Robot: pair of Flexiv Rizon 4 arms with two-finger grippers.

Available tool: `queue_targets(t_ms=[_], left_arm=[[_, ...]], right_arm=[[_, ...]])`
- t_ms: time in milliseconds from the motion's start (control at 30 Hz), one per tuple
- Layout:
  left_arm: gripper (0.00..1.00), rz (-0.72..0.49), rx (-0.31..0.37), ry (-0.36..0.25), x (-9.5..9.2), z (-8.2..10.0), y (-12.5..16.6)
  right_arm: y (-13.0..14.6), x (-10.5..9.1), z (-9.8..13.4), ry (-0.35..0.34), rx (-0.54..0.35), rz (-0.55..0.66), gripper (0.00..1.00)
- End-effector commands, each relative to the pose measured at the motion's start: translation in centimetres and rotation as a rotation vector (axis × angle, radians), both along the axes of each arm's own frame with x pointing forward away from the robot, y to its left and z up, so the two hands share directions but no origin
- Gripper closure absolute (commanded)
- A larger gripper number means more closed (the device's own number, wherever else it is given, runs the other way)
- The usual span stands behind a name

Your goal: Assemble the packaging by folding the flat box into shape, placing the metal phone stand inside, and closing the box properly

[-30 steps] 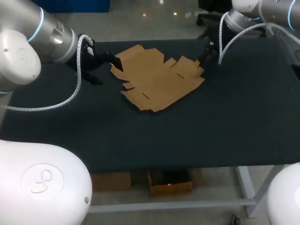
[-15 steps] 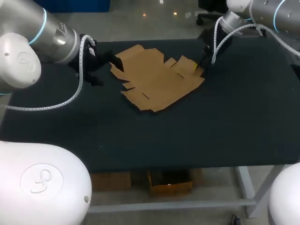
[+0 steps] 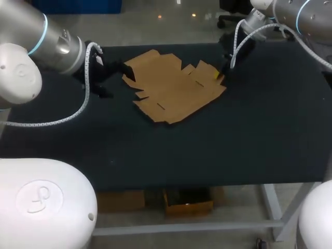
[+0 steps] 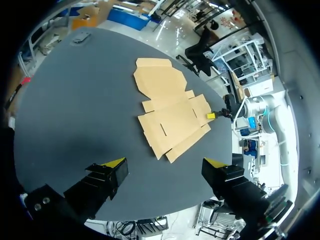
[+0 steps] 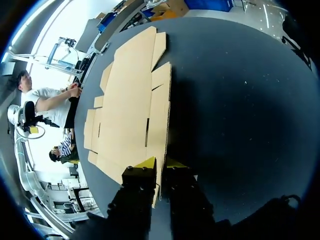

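The box is a plain brown cardboard blank, matte and unprinted as far as I can see. It lies fully unfolded and flat on the dark counter, toward the far edge near the middle. Its outline is ragged with tabs and notches. A few short slits are cut into the panels, and faint crease lines run between them.

My right end effector sits at the blank's right corner. Its yellow-tipped fingers are drawn close together and pinch the thin cardboard edge from both sides.

My left end effector is spread wide, with nothing between the tips but bare counter. In the head view it sits just beside the blank's left corner. It does not touch the cardboard.

The counter's surface is a smooth, dull black.
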State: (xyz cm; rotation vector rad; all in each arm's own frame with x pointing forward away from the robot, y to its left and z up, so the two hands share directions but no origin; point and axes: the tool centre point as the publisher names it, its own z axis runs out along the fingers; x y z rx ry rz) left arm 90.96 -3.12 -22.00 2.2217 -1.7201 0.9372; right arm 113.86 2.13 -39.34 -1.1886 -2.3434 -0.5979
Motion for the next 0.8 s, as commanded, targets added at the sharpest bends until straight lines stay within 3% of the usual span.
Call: queue_targets(t_ms=[33, 400, 800], left_arm=[[0.00, 0.004, 0.001, -0.005, -0.7, 0.2, 0.2], [0.00, -0.018, -0.012, -0.009, -0.9, -0.1, 0.1], [0.00, -0.053, -0.020, 0.008, -1.0, -1.1, -0.1]], right_arm=[[-0.3, 0.1, -0.5, 0.036, 0.058, -0.009, 1.00], [-1.4, -4.1, 1.4, -0.035, 0.121, -0.184, 1.00], [-1.8, -8.6, 2.3, -0.048, 0.189, -0.320, 1.00]])
